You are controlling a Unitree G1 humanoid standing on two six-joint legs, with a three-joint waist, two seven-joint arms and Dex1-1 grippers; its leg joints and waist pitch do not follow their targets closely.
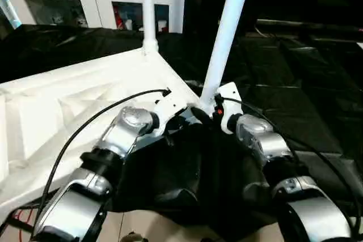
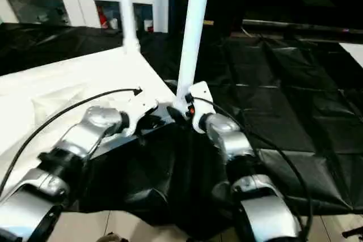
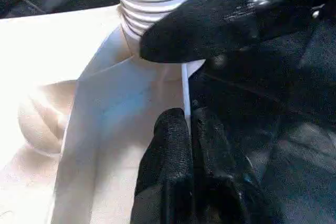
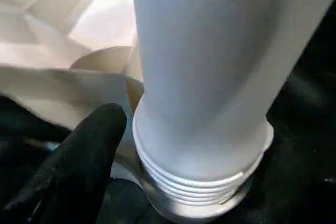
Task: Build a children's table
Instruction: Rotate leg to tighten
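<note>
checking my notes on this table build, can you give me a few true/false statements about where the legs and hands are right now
1. The table top lies with its ribbed underside facing up. True.
2. Two legs stand upright at its corners, a far leg and a near leg. True.
3. The near leg lies flat on the black sheet. False: it stands up from the near corner, its threads still showing above the socket.
4. The left hand is shut on the thin edge of the table top. True.
5. The right hand is working at the far leg. False: it is at the base of the near leg.
6. The cabinet behind has wooden doors. False: it is white with glass doors.
</note>
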